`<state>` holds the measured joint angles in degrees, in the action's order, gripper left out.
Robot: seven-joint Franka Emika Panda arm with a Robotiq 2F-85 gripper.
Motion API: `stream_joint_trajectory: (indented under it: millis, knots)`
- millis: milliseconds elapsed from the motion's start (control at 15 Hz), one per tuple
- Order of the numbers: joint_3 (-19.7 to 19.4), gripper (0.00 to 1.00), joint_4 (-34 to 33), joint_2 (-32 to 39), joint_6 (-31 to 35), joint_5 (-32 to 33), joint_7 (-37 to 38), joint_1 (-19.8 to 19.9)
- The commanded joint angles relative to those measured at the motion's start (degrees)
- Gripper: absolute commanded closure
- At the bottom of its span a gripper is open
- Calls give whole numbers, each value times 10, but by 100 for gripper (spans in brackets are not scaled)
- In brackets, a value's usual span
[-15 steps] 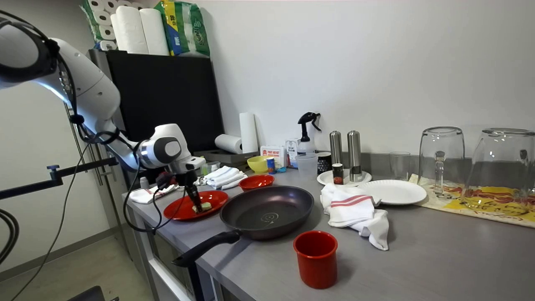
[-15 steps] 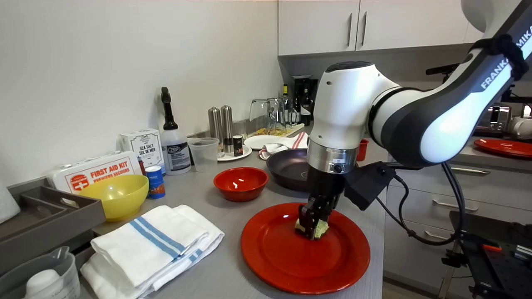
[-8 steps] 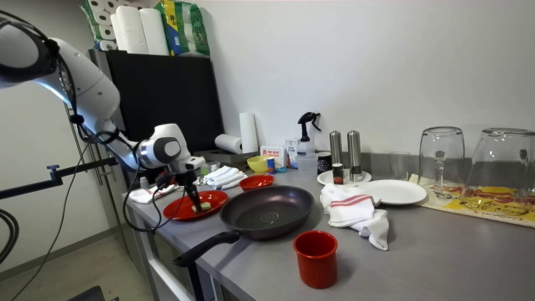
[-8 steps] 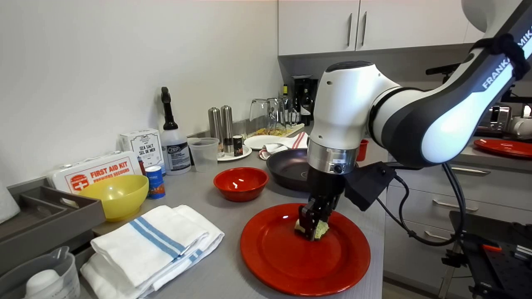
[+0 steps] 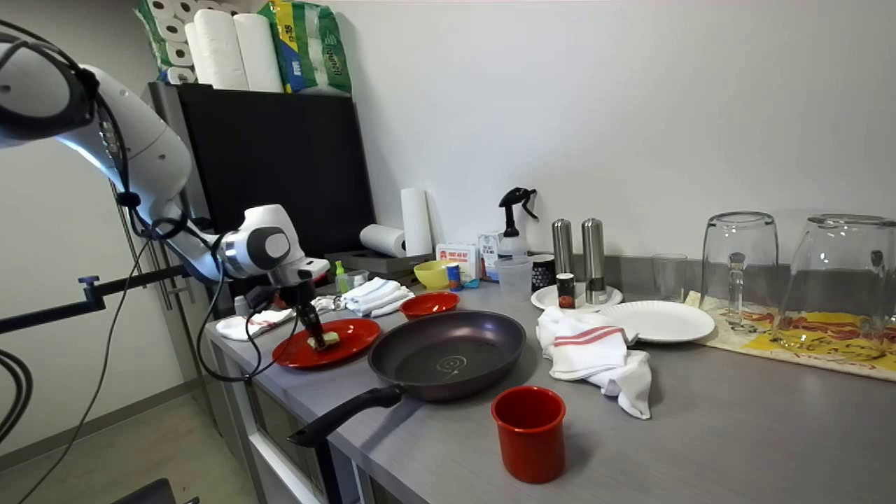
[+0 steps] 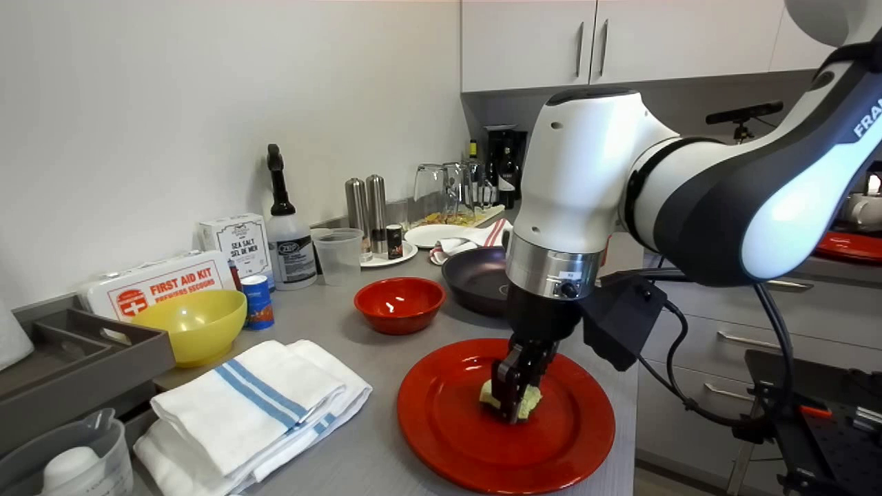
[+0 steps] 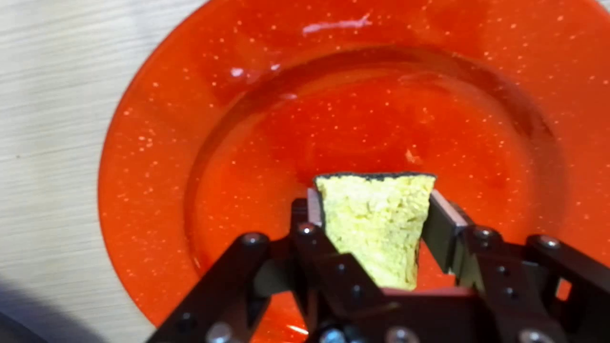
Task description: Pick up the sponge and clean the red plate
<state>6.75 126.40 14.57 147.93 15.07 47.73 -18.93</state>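
The red plate (image 5: 360,334) lies flat on the counter near its edge; it also shows in an exterior view (image 6: 475,441) and fills most of the wrist view (image 7: 152,166). My gripper (image 7: 376,207) is shut on the sponge (image 7: 374,224), a pale yellow-green block with a dark layer along one side, squeezed between both pads. In both exterior views the gripper (image 5: 318,343) (image 6: 513,406) points down over the middle of the plate, with the sponge (image 5: 331,339) (image 6: 530,403) at plate level. The fingers partly hide the sponge; its contact with the plate is hidden.
The black frying pan (image 5: 448,357) stands close beside the plate, its handle over the counter edge. A small red bowl (image 6: 400,306) and folded white towels (image 6: 262,406) are also near the plate. A red cup (image 5: 528,434) stands farther along. A cable hangs from the arm.
After holding nearly still, my gripper and the sponge have slid over the plate, to the left and nearer the camera in the respective exterior views. The arm moved along; the plate barely shifted.
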Motion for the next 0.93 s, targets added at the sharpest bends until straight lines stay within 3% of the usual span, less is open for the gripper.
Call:
stream_joint_trajectory:
  millis: [0, 867]
  knots:
    - [8, 73, -10, -4, -3, -10, -13, -6]
    - [20, 73, 35, -41, -35, -29, -12, -4]
